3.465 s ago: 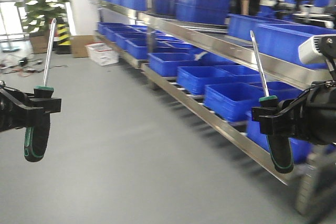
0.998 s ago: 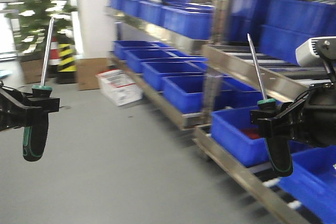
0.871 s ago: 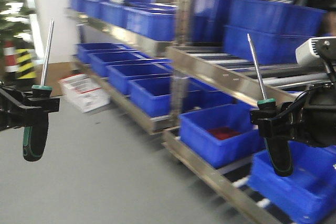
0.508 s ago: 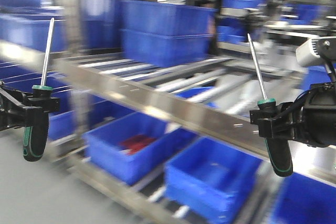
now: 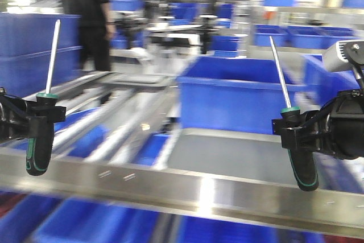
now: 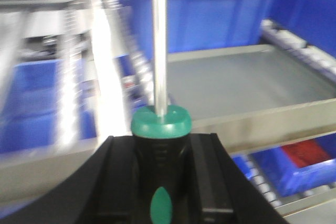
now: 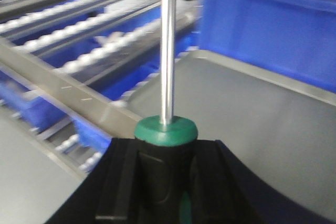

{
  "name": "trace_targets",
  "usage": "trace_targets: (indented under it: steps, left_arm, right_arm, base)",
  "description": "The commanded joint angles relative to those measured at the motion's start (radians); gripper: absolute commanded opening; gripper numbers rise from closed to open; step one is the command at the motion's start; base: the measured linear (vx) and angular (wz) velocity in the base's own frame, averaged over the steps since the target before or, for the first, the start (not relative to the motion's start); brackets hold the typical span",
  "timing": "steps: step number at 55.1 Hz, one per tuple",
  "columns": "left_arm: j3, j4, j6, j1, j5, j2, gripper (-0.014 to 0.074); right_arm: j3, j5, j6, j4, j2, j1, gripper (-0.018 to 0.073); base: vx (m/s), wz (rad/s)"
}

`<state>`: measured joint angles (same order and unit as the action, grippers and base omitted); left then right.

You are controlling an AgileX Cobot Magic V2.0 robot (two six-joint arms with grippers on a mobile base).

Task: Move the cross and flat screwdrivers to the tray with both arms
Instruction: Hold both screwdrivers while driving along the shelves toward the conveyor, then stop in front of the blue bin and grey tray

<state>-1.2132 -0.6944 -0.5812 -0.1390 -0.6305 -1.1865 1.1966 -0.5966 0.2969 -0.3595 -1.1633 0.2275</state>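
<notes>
The left screwdriver (image 5: pixel 38 143) is being held in the air by the left gripper (image 5: pixel 35 119). Its jaws are being pressed onto the top of the black handle, just under the green collar, and the steel shaft is pointing up with a slight tilt to the right. The right screwdriver (image 5: pixel 303 166) is being pinched in the same way by the right gripper (image 5: pixel 297 132), with its shaft rising and leaning left.

The tray (image 5: pixel 239 155) is being carried on the rack's roller level, behind the front steel rail (image 5: pixel 170 189) and just in front of a blue crate (image 5: pixel 239 98). Both screwdrivers are being held apart from the tray, on the near side of the rail. The left one is well to the tray's left and the right one is by its right end. A blurred person in black (image 5: pixel 94 27) is being shown at the rack's far left.
</notes>
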Motion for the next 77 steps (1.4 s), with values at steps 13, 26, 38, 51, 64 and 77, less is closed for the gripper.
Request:
trace_targets:
  steps: [13,26,38,51,64,77]
  left_arm:
    - [-0.03,-0.044,0.001,-0.005,0.065,0.026,0.0]
    - [-0.03,-0.044,0.001,-0.005,0.065,0.026,0.0]
    - [-0.03,-0.044,0.001,-0.005,0.065,0.026,0.0]
    - [-0.03,-0.044,0.001,-0.005,0.065,0.026,0.0]
    - [-0.03,-0.044,0.001,-0.005,0.065,0.026,0.0]
    - [-0.03,-0.044,0.001,-0.005,0.065,0.026,0.0]
  right_arm:
    - [0.037,0.082,0.002,-0.013,0.025,0.0,-0.0008]
    - [0.037,0.082,0.002,-0.013,0.025,0.0,-0.0008]
    - [0.037,0.082,0.002,-0.013,0.025,0.0,-0.0008]
    - [0.037,0.082,0.002,-0.013,0.025,0.0,-0.0008]
    - [0.037,0.082,0.002,-0.013,0.025,0.0,-0.0008]
    - [0.037,0.082,0.002,-0.013,0.025,0.0,-0.0008]
  base:
    - [0.26,-0.51]
    - [0.25,-0.25]
    - [0.23,-0.09]
    - [0.17,-0.03]
    - [0.08,0.01]
    - [0.03,0.0]
